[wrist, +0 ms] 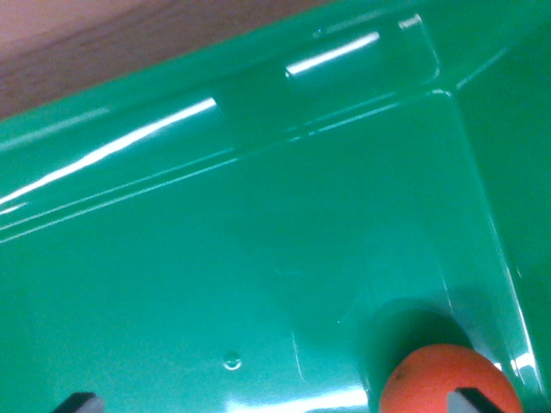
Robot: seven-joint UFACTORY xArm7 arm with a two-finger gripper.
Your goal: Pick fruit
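An orange fruit (435, 379) lies on the floor of a green plastic bin (258, 258), low at the wrist view's right, close to the bin's right wall; its lower part is cut off by the frame edge. My gripper (277, 403) is open well above the bin floor. Only its two dark fingertips show at the bottom edge, far apart. The left fingertip (79, 401) has bare green floor around it. The right fingertip (479, 401) overlaps the orange's right side. Most of the gap between the fingers holds nothing but floor.
The bin's glossy back wall and rim (258, 112) run across the top, with a moulded step near the top right corner. A strip of brown wooden surface (95, 43) shows beyond the rim at top left. The right wall (516, 172) rises steeply.
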